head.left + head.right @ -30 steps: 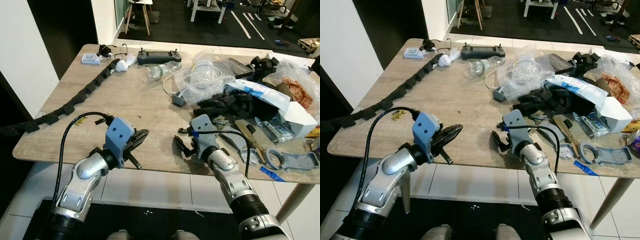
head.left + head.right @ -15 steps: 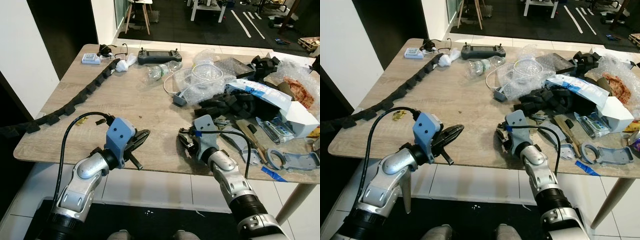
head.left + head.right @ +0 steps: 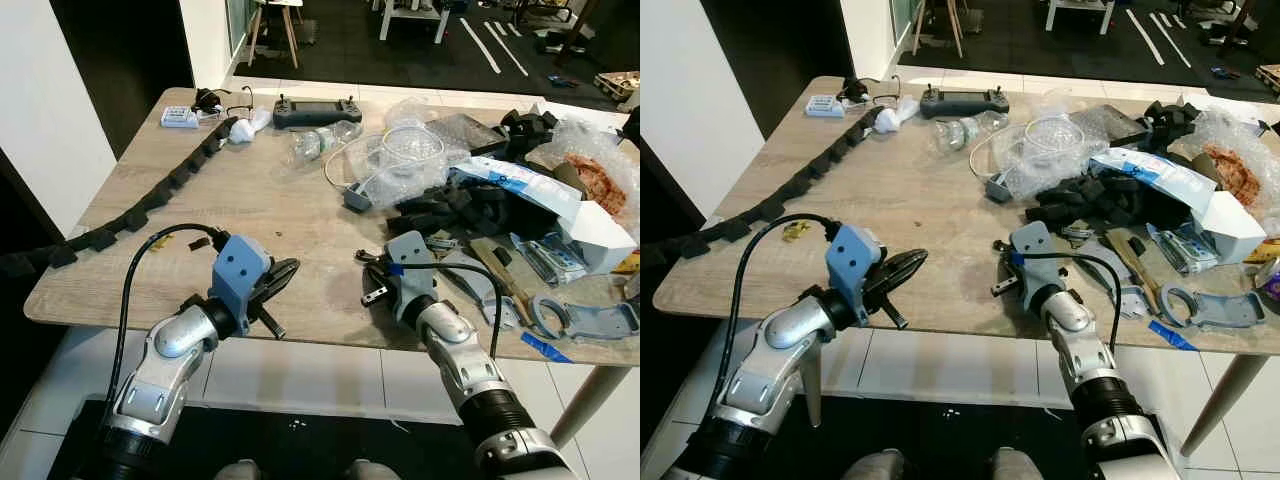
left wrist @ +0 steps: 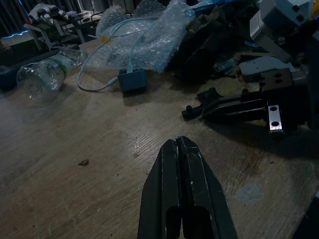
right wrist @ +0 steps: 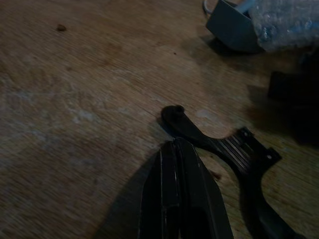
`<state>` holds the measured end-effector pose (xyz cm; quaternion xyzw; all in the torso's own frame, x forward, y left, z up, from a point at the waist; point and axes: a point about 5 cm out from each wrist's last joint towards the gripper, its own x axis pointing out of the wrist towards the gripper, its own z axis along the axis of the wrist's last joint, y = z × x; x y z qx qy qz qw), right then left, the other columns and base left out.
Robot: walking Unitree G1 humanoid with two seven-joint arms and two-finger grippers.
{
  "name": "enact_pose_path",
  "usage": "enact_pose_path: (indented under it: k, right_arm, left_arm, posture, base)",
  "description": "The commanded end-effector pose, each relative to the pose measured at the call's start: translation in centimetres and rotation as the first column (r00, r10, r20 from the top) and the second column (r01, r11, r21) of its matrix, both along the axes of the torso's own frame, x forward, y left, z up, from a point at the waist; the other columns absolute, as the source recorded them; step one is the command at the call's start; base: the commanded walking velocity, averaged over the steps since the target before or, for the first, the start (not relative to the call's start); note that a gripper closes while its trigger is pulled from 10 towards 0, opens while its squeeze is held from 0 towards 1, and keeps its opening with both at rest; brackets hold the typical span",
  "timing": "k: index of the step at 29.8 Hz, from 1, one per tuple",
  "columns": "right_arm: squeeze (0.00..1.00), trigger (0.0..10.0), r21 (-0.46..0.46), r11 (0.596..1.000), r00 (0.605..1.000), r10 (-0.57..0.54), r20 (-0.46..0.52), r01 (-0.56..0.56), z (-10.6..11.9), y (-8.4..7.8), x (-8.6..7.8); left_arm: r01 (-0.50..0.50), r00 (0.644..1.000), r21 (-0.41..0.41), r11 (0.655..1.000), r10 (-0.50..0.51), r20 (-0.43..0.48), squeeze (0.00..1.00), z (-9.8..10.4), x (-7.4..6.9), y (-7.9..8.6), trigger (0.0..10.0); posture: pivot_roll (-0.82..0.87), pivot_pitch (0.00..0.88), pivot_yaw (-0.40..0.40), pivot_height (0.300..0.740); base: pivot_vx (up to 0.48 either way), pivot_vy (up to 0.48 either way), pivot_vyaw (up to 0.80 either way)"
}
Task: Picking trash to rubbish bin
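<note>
The right gripper (image 5: 182, 164) hangs low over the near edge of the table (image 3: 230, 200), its fingers pressed together and holding nothing. Just ahead of its tips, almost touching them, lies a flat black bracket (image 5: 219, 147); its long axis runs slantwise across the gripper's line, from a round eyelet end closest to the tips away to a wider ribbed middle and on along another arm. The left gripper (image 4: 180, 149) hovers farther off to the bracket's other side, its fingers also closed flat and empty, pointing toward the bracket across bare wood. The right arm is clearly the nearer one, so I judge that it should open and settle astride the narrow neck behind the eyelet. Beyond the bracket, ahead of both grippers, sit the bubble wrap (image 3: 400, 160) and a crushed bottle (image 3: 318, 143), likely later trash.
</note>
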<state>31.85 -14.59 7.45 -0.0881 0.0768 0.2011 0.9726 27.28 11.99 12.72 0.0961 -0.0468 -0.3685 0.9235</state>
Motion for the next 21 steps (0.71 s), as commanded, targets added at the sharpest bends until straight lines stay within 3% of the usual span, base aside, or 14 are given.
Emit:
enact_pose_path:
  k: [1,5,6,7,8,13,21]
  right_arm:
    - [0.0,0.0,0.041,0.999,0.999,0.004,0.036,-0.006,1.0,0.2,0.2]
    - [0.0,0.0,0.057,0.998,0.997,0.012,0.07,-0.016,1.8,0.5,0.4]
    - [0.29,0.0,0.071,0.997,0.992,0.015,0.128,-0.024,2.9,0.7,0.6]
    - [0.29,0.0,0.071,0.997,0.992,0.015,0.128,-0.024,2.9,0.7,0.6]
    - [1.0,10.0,0.096,0.995,0.986,-0.003,0.169,-0.013,3.8,0.7,0.9]
    - [1.0,10.0,0.11,0.994,0.976,-0.048,0.212,0.025,4.4,0.2,1.4]
    - [1.0,10.0,0.051,0.997,0.989,-0.07,0.127,0.064,2.1,-0.7,1.7]
  left_arm:
    - [0.011,1.0,0.005,1.0,-0.011,-0.001,0.0,-0.1,-0.2,-0.2,10.0]
    - [0.01,1.0,0.006,1.0,-0.01,-0.001,0.0,-0.1,-0.2,-0.2,10.0]
    - [0.009,1.0,0.006,1.0,-0.009,0.0,0.0,0.0,-0.2,-0.2,10.0]
    - [0.009,1.0,0.006,1.0,-0.009,0.0,0.0,0.0,-0.2,-0.2,10.0]
    - [0.008,1.0,0.005,1.0,-0.008,0.001,0.0,0.0,-0.2,-0.1,10.0]
    - [0.013,1.0,0.004,1.0,-0.013,0.002,0.0,0.1,-0.2,-0.1,10.0]
    - [0.031,1.0,0.009,0.999,-0.031,0.002,0.0,0.2,-0.4,-0.3,10.0]
  posture:
    - [0.03,0.031,-0.006,0.74]
    - [0.03,0.033,-0.006,0.74]
    - [0.04,0.036,-0.005,0.74]
    - [0.04,0.036,-0.005,0.74]
    - [0.04,0.039,-0.003,0.74]
    - [0.04,0.044,0.002,0.74]
    - [0.04,0.053,0.015,0.74]
  base:
    - [0.0,0.0,0.0]
    - [0.0,0.0,0.0]
    - [0.0,0.0,0.0]
    - [0.0,0.0,0.0]
    - [0.0,0.0,0.0]
    - [0.0,0.0,0.0]
    - [0.0,0.0,0.0]
